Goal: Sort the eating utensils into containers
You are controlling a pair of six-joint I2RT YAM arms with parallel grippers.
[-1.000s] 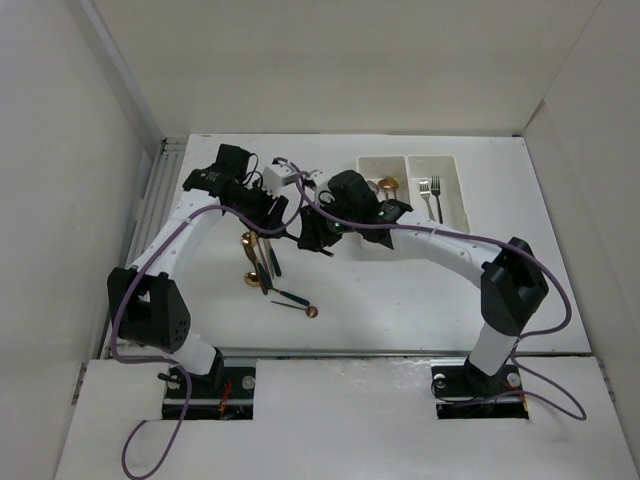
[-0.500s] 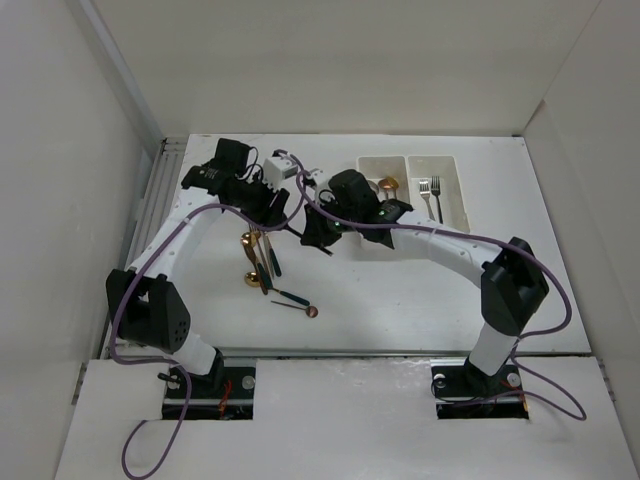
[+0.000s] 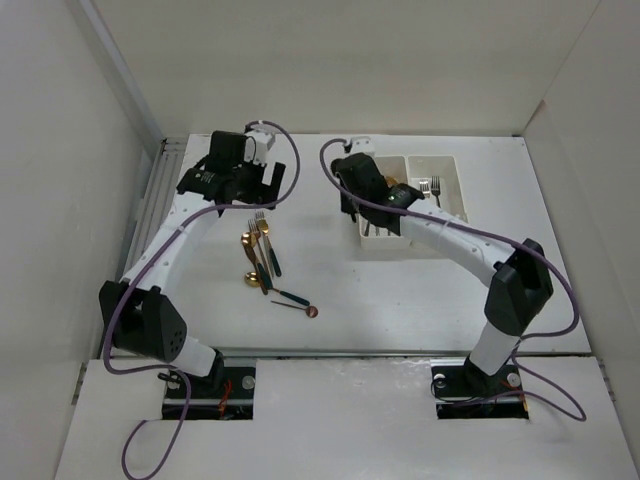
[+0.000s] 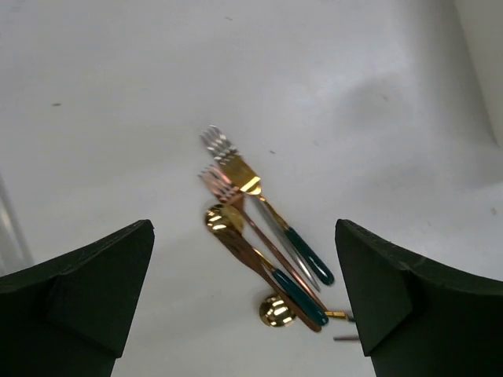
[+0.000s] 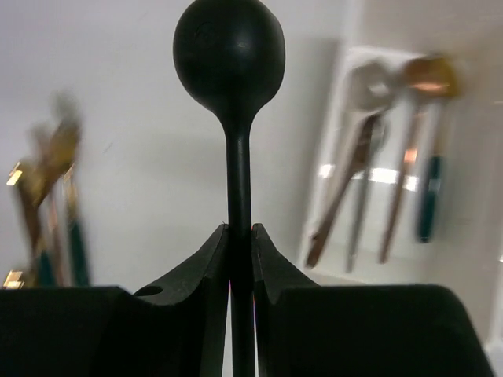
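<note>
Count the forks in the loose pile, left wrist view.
3, heads clustered: silver fork farthest from the camera, gold fork overlapping it just nearer, copper fork at the gold one's left in the image. More may sit outside this view.

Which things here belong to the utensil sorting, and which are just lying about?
Job: dark spoon in right gripper; loose forks and spoons on table; twin white bins; binned spoons; binned forks.
Incidental: purple cables; enclosure walls.
</note>
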